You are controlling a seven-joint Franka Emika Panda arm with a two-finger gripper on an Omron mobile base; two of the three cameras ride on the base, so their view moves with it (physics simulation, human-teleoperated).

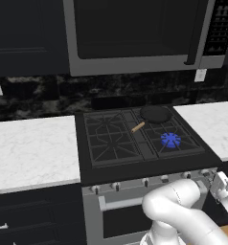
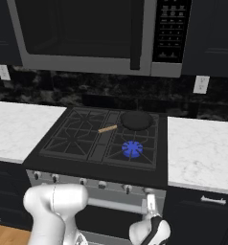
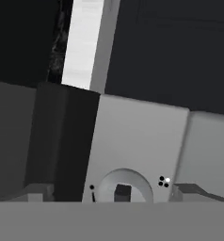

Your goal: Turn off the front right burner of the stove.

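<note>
1. The front right burner (image 1: 170,139) sits at the near right of the stove (image 1: 106,162), its blue star-shaped flame alight under the black grate.
2. Behind it, on the far right burner, rests a dark skillet (image 1: 155,114) with a wooden handle pointing near-left toward the middle of the cooktop.
3. A row of small silver knobs (image 2: 102,184) runs along the steel front panel, with the bar handle (image 2: 116,206) just below.
4. The gripper (image 2: 150,203) is at the right end of that panel, close to the rightmost knob (image 3: 124,187), which the hand view shows as a round dial between the two finger tips.
5. Whether the fingers touch the dial, or how far apart they stand, I cannot tell.
6. White marble counters (image 1: 32,150) flank the stove; a steel-framed microwave (image 2: 87,36) hangs above.
</note>
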